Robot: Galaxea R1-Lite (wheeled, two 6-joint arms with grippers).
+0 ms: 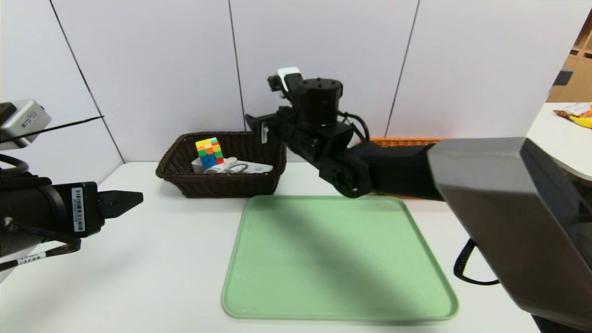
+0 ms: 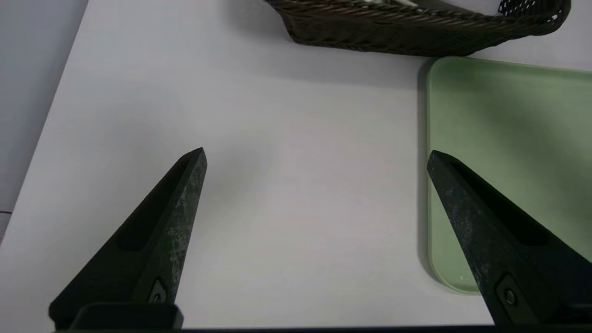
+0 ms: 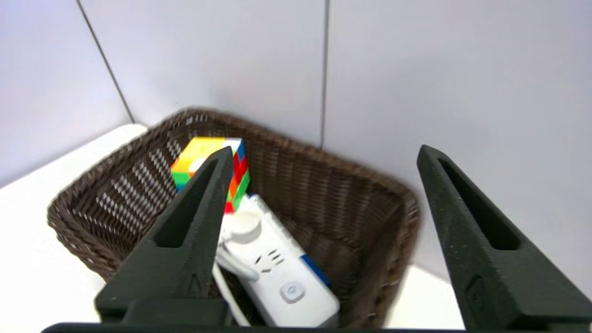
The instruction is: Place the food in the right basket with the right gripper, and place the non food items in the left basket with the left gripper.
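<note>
Left basket (image 1: pixel 221 185): dark brown wicker, far left of the table (image 1: pixel 138 259), against the wall.
Puzzle cube (image 1: pixel 209 152): inside the left basket, propped tilted toward its left end, leaning on the power strip.
Power strip (image 1: pixel 247 168): white, lying along the bottom of the left basket with its cord looped beside the cube.
Marker (image 3: pixel 314 270): only a blue strip visible beside the power strip in the right wrist view, probably its cap.
Right basket (image 1: pixel 402 142): orange-tan rim showing at the far right, mostly hidden behind the right arm.
Lime: not visible, perhaps hidden in the right basket behind the arm.
Tray (image 1: pixel 340 259): pale green, bare, near centre of the table, just in front of both baskets.
Right gripper (image 3: pixel 323 157): raised above the right end of the left basket, fingers spread wide, nothing between them.
Left gripper (image 2: pixel 317 155): hanging over the table at the near left, fingers wide apart, gripping nothing, beside the tray's left edge.
</note>
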